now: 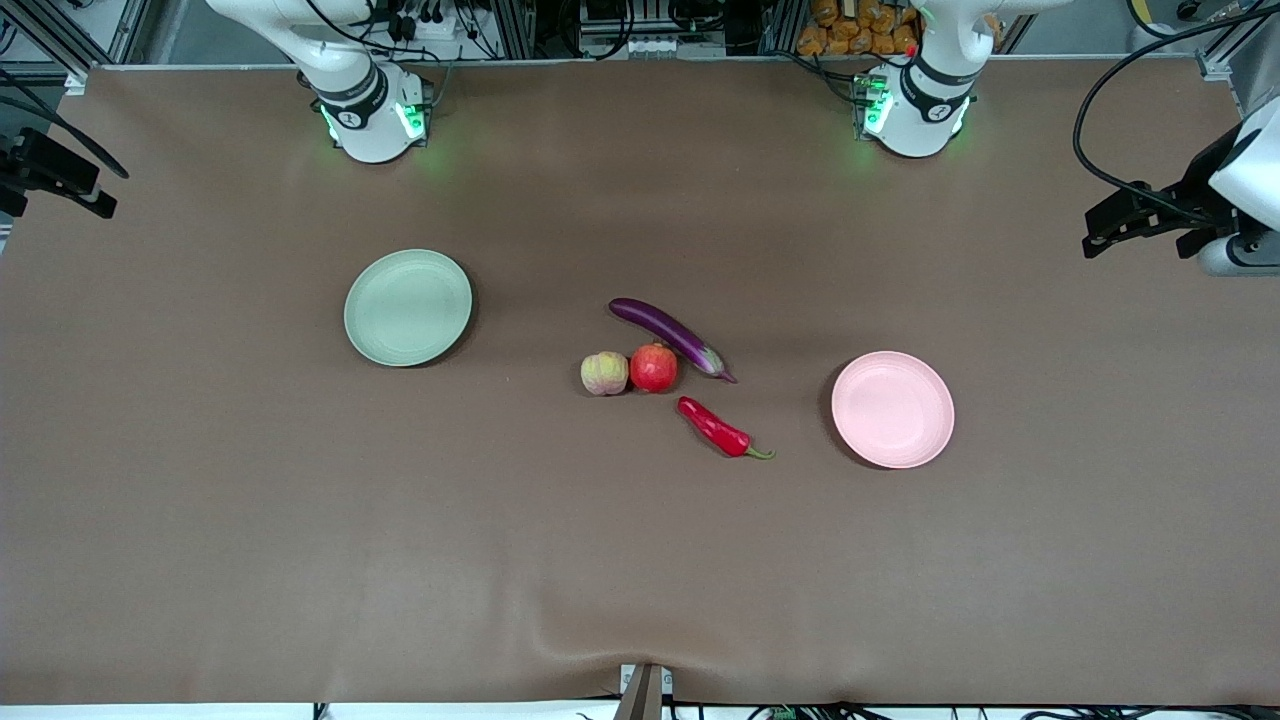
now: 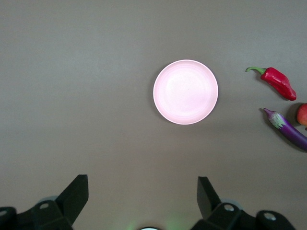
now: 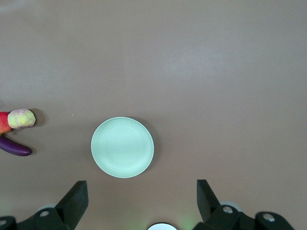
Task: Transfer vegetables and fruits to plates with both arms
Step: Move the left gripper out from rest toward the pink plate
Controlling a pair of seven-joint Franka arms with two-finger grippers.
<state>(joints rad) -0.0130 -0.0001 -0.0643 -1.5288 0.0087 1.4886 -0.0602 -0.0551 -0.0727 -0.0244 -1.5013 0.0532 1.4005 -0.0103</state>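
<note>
High above the table, the left gripper point(image 2: 143, 199) hangs with its two black fingers point(image 2: 74, 194) spread wide and holding nothing; its wrist view looks straight down on the pink plate point(image 2: 185, 92). The right gripper point(image 3: 142, 201) hangs likewise, fingers point(image 3: 76, 199) set wide apart and empty, over the green plate point(image 3: 122, 147). Both grippers appear at the sides of the front view, where the arm bases show along the top edge; both arms wait.

On the brown table cover point(image 1: 640, 560), the green plate point(image 1: 408, 307) lies toward the right arm's end and the pink plate point(image 1: 893, 409) toward the left arm's end, the pink one nearer the front camera. Both plates hold nothing.

Between the plates lies the produce. The peach point(image 1: 604, 373) and the pomegranate point(image 1: 654, 368) sit side by side, touching or nearly so, the peach on the green plate's side. The purple eggplant point(image 1: 670, 335) lies aslant just beside the pomegranate, its stem end pointing toward the pink plate. The red chili pepper point(image 1: 715, 427), apart from the others, lies nearest the front camera, its green stem also turned toward the pink plate.
</note>
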